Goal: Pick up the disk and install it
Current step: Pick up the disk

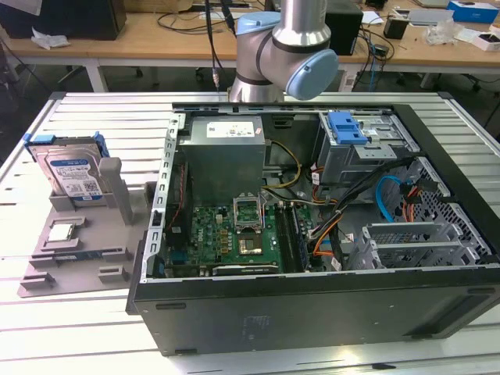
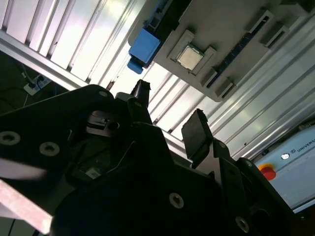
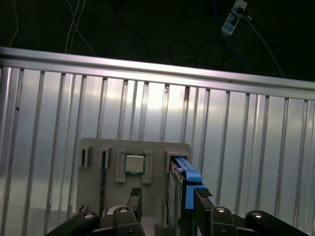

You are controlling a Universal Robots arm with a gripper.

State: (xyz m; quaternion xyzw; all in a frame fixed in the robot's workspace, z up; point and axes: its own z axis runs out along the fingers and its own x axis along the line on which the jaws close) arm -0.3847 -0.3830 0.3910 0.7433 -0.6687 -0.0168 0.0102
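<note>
While jaws stand apart, arm (image 1: 285, 47) behind case (image 1: 312, 308), disk (image 1: 72, 176) upright

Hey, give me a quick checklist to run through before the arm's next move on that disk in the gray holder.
1. Is the tool open and empty: ok.
2. Is the disk upright in the gray holder: ok.
3. Is the tool touching the disk: not ok, they are apart.
4. Is the CPU chip apart from the disk: ok.
5. Is there a free bay in the computer case: cannot tell.
</note>
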